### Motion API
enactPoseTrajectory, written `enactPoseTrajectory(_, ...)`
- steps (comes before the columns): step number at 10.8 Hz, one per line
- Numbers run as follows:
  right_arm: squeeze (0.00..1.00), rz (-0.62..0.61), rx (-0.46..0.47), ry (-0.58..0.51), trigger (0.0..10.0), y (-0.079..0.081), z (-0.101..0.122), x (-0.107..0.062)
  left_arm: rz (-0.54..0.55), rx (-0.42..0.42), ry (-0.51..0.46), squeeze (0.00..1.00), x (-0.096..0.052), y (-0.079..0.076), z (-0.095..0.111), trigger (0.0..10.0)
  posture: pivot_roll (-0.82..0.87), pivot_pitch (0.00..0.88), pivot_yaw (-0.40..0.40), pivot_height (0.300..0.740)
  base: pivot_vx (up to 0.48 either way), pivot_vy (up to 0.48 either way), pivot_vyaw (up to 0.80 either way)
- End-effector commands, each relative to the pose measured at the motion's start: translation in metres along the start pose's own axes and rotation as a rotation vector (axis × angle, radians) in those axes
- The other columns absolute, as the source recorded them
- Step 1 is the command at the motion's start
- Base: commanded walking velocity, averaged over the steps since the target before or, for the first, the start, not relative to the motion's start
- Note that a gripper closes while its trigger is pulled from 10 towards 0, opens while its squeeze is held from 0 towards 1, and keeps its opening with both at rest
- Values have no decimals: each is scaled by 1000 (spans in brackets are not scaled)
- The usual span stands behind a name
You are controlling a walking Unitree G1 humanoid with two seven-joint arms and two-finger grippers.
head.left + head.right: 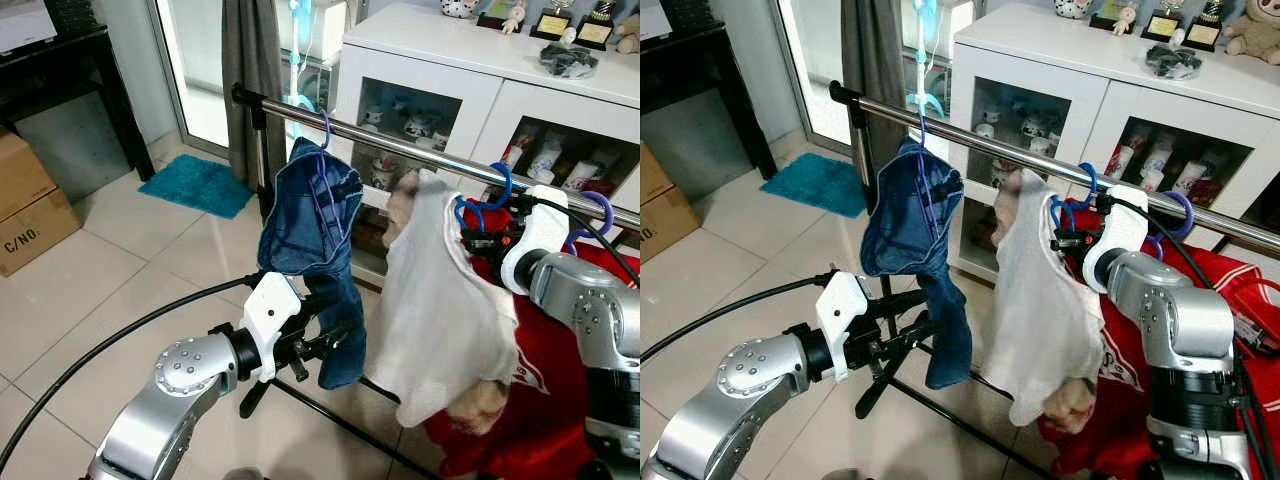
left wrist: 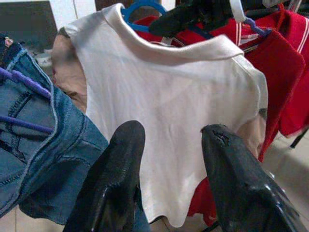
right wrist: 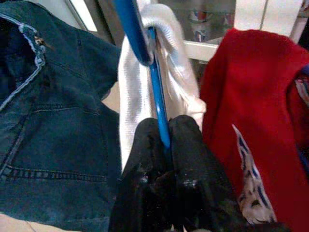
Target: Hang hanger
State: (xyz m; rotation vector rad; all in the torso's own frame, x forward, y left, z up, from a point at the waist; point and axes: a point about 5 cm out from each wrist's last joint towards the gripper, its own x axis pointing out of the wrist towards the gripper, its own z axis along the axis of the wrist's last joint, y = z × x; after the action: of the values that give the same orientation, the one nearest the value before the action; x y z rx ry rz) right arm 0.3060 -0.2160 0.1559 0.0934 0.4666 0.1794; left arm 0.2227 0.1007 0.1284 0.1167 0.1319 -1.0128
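While clamped on the blue hanger [image 3: 157,104] at centre frame by the right gripper [image 3: 166,140], could slip off the rail [image 1: 400,148] if released early; left gripper [image 2: 171,145] spread, empty.

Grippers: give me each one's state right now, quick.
Left end effector: open, empty, facing the white shirt.
Right end effector: closed on the blue hanger.

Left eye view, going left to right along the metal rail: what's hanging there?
Denim garment on a purple hanger → white shirt on the blue hanger gripped by the right gripper → red garment.
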Motion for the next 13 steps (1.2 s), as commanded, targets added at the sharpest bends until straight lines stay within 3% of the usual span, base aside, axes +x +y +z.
enactPoseTrajectory(1, 0, 5, -11, -26, 0, 0, 2, -2, 24, 25, 15, 0, 1, 3, 0, 10000, 115, 0, -39, 740, 0, 0, 0)
enactPoseTrajectory(4, 0, 4, -13, -51, 0, 1, 1, -7, 118, 37, 43, 0, 1, 11, -5, 10000, 109, 0, -33, 740, 0, 0, 0)
enactPoseTrajectory(7, 0, -7, -29, -191, 0, 5, 18, -23, 247, 9, 21, 0, -1, 19, -5, 10000, 109, 0, -37, 740, 0, 0, 0)
enactPoseTrajectory(9, 0, 11, -92, -176, 0, 20, 10, -40, 289, -5, 18, 0, -1, 19, -8, 10000, 93, 0, -32, 740, 0, 0, 0)
enactPoseTrajectory(13, 0, 53, -122, -111, 0, 42, -19, -38, 283, -2, 30, 0, 5, 20, -10, 10000, 75, 0, -18, 740, 0, 0, 0)
